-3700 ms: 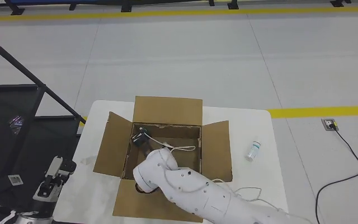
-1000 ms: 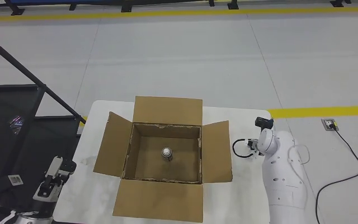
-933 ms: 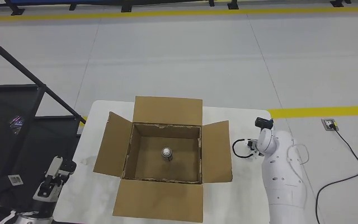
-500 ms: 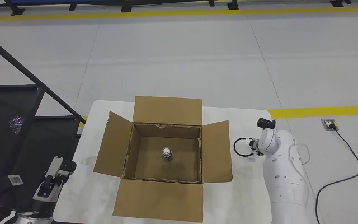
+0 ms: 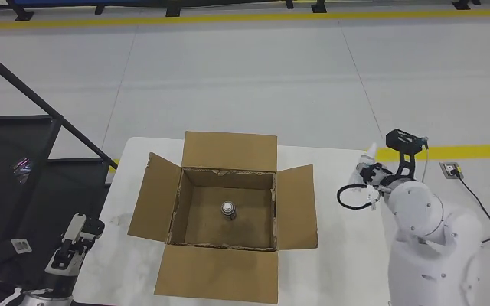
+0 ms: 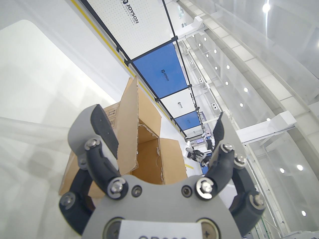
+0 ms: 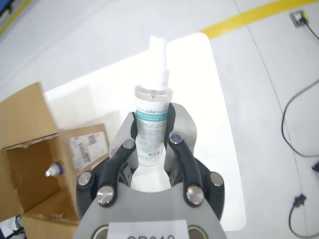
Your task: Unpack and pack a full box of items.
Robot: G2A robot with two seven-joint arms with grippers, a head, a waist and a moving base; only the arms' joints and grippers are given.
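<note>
An open cardboard box [image 5: 227, 210] sits in the middle of the white table [image 5: 341, 256], flaps spread outward. A small bottle [image 5: 227, 209] with a white tip and purple collar [image 7: 53, 171] stands upright on the box floor. My right gripper [image 7: 152, 123] is shut on a clear spray bottle [image 7: 150, 128] with a white nozzle, held in the air over the table's right side, right of the box [image 7: 30, 135]. From above, the spray bottle [image 5: 368, 158] shows just past the right gripper [image 5: 364, 177]. My left gripper [image 6: 159, 123] is open and holds nothing, low beside the table's left edge [image 5: 73, 246].
The box's left flap [image 6: 128, 130] stands close in front of the left gripper. A black mesh frame [image 5: 31, 176] stands left of the table. A floor outlet [image 5: 450, 170] and a cable [image 5: 459, 252] lie to the right. Bare tabletop lies right of the box.
The right arm left the box, came down on the spray bottle lying right of the box, and has now lifted it up and to the right. The left arm has not moved.
</note>
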